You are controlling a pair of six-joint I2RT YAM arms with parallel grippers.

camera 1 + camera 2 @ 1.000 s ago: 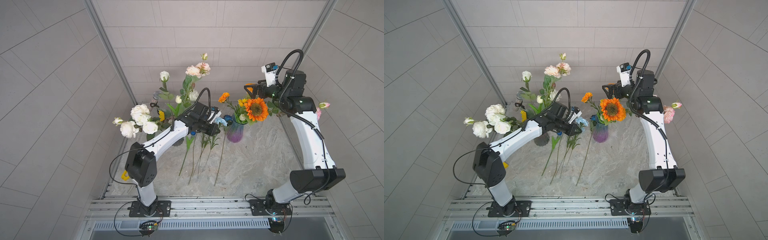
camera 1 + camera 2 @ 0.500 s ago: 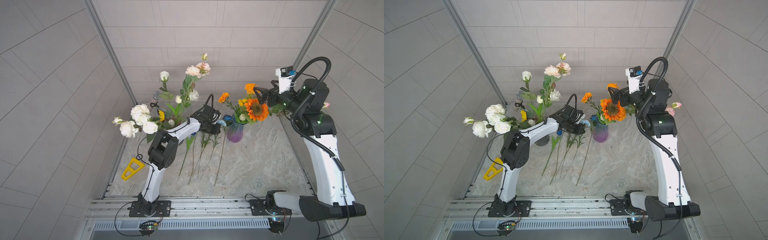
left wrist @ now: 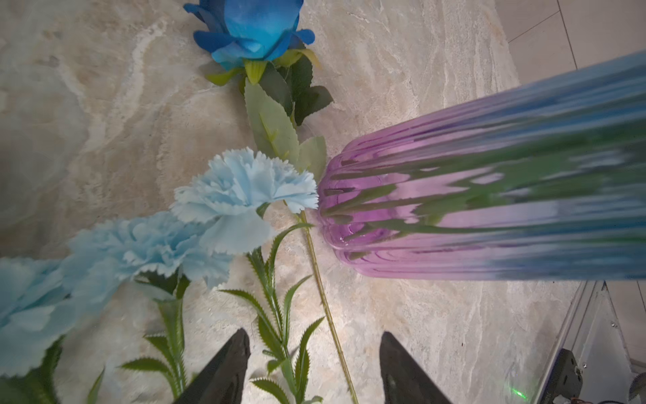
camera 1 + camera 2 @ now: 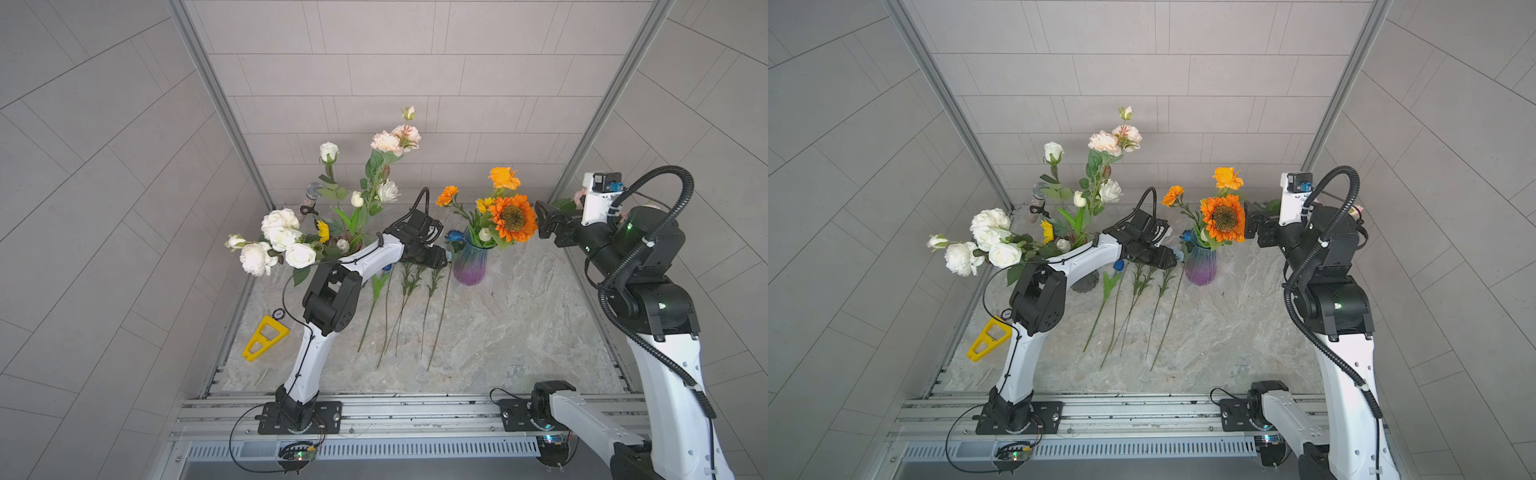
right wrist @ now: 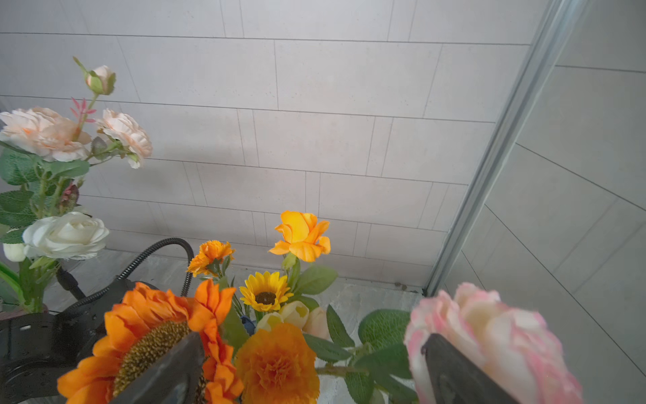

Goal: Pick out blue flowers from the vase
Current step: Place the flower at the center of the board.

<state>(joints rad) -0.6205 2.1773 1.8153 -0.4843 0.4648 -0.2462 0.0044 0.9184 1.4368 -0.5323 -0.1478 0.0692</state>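
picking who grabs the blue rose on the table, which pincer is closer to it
Left. The left pincer is low, just short of the rose beside the vase; the right pincer is higher, past the vase by the sunflower.

marble table (image 4: pixel 519 332) | blue flowers (image 3: pixel 244 189) lying flat | purple vase (image 4: pixel 469 268) upright | yellow tool (image 4: pixel 266 337)

In the left wrist view, 1 pale carnation (image 3: pixel 31 307) and the vase (image 3: pixel 489 196) are blurred and cut by the edge.
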